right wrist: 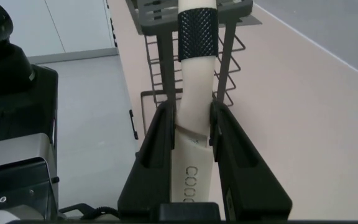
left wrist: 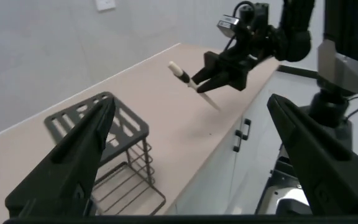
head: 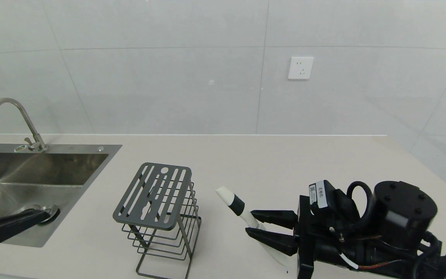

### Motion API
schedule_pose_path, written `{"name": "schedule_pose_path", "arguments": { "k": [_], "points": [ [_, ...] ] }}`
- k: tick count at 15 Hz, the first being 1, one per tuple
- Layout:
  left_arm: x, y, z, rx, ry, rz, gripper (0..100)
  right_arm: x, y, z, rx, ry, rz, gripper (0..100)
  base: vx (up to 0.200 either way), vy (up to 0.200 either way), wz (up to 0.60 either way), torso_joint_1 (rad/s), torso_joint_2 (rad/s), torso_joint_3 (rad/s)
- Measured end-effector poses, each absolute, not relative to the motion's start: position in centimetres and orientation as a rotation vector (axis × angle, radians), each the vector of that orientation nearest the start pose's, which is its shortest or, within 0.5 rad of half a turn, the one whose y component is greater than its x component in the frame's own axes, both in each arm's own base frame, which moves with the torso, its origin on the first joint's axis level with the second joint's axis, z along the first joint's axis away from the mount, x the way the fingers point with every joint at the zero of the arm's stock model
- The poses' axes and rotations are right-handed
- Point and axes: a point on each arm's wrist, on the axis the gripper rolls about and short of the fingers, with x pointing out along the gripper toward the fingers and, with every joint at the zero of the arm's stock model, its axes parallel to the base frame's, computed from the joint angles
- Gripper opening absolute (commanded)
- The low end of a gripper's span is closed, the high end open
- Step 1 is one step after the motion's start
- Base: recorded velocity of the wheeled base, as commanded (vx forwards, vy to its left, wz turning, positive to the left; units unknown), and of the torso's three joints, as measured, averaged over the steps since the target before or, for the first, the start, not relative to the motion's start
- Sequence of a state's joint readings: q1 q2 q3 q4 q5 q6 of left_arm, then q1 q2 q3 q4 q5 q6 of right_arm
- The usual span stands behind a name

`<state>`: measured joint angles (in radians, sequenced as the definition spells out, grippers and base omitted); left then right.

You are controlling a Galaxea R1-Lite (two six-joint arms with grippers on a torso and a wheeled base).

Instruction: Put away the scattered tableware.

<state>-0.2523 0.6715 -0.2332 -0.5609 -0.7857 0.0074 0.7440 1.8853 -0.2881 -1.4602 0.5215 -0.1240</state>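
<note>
Now I am watching the right gripper (head: 251,222) holding the white knife (head: 235,203) over the worktop (head: 285,162). Its jaws are pinching the knife on the pale part just behind the black band. The handle end is pointing up and toward the grey slotted rack (head: 153,193), and the blade is slanting down below the jaws. I cannot tell if the tip is touching the worktop. The rack is standing upright on the worktop, between the knife and the sink (head: 52,148). The left gripper (head: 39,217) is hanging over the sink with its jaws spread wide.
</note>
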Motion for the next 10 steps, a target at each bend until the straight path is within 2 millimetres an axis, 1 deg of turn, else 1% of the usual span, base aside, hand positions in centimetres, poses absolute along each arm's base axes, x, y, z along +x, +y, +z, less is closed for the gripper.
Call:
{"name": "schedule_pose_path", "arguments": {
  "k": [3, 6, 10],
  "points": [
    [7.7, -4.1, 19.4, 0.060, -0.097, -1.081, 100, 18.2, 18.7, 10.3, -0.118, 0.034, 1.278, 0, 0.000, 0.000, 0.00, 0.000, 0.00, 0.000],
    [10.0, -5.5, 19.6, 0.052, -0.056, -1.136, 100, 18.1, 18.7, 11.1, -0.111, 0.000, 1.276, 0, 0.000, 0.000, 0.00, 0.000, 0.00, 0.000],
    [12.6, -8.2, 20.7, 0.052, -0.091, -1.243, 100, 18.6, 18.8, 12.1, -0.071, -0.026, 1.260, 0, 0.000, 0.000, 0.00, 0.000, 0.00, 0.000]
  ]
}}
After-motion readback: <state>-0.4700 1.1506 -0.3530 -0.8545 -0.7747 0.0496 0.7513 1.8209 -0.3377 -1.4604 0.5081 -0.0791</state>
